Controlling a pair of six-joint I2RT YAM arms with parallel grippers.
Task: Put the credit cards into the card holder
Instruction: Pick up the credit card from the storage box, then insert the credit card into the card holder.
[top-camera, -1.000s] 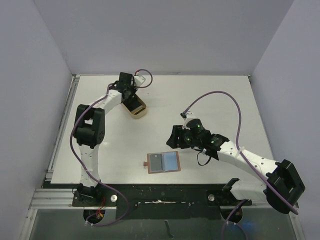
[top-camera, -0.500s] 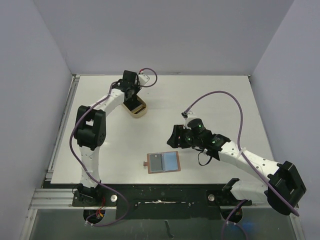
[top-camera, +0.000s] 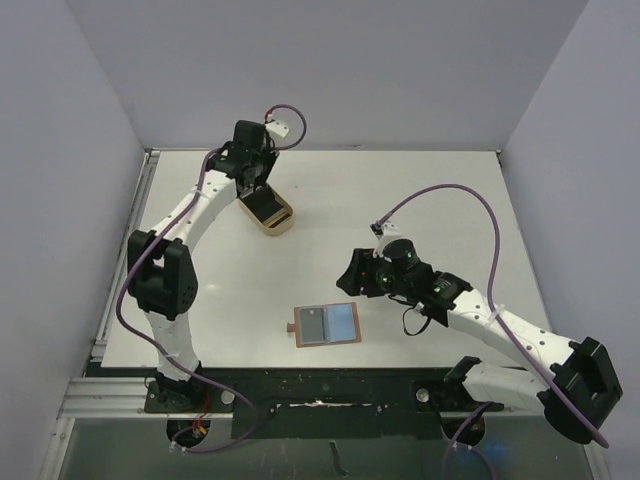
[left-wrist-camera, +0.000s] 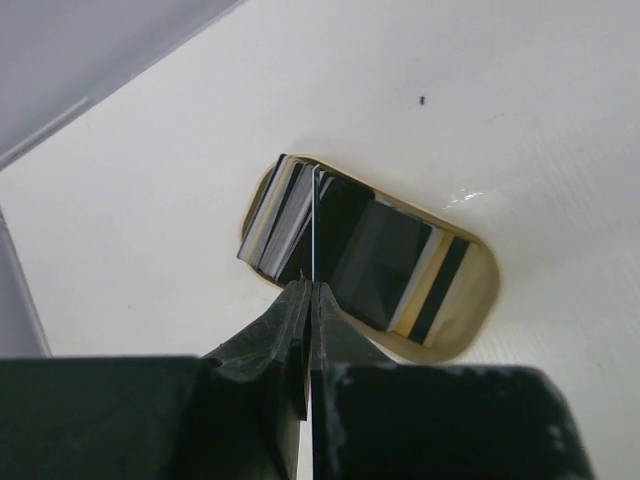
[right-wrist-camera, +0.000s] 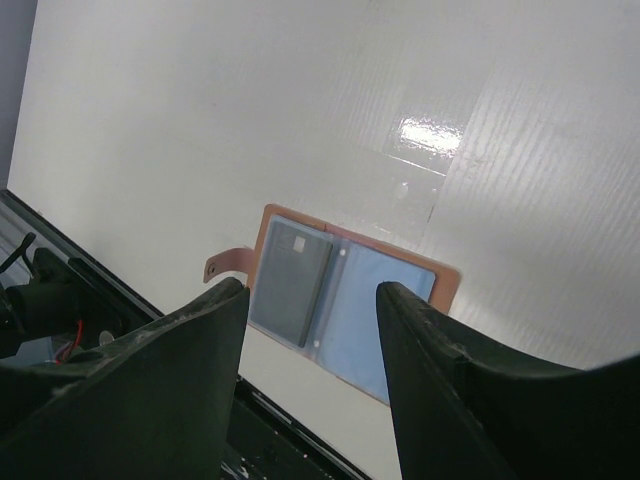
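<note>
Credit cards (left-wrist-camera: 385, 265) are leaning in the tan tray (left-wrist-camera: 487, 285), beyond and left of the card holder (top-camera: 326, 324); the left hand (left-wrist-camera: 308, 292) is pinching one edge-on, its face hidden. The card holder is lying open, tab pointing left, a dark card (right-wrist-camera: 290, 280) in its left pocket, the right hand (right-wrist-camera: 312, 300) hovering wide beside it.

At the table's (top-camera: 430, 190) far left, credit cards (left-wrist-camera: 380, 260) are set in a tray (top-camera: 286, 223). The card holder (top-camera: 343, 321) is laid open near the front centre, well apart from the tray, one card (top-camera: 312, 325) in its left pocket.
</note>
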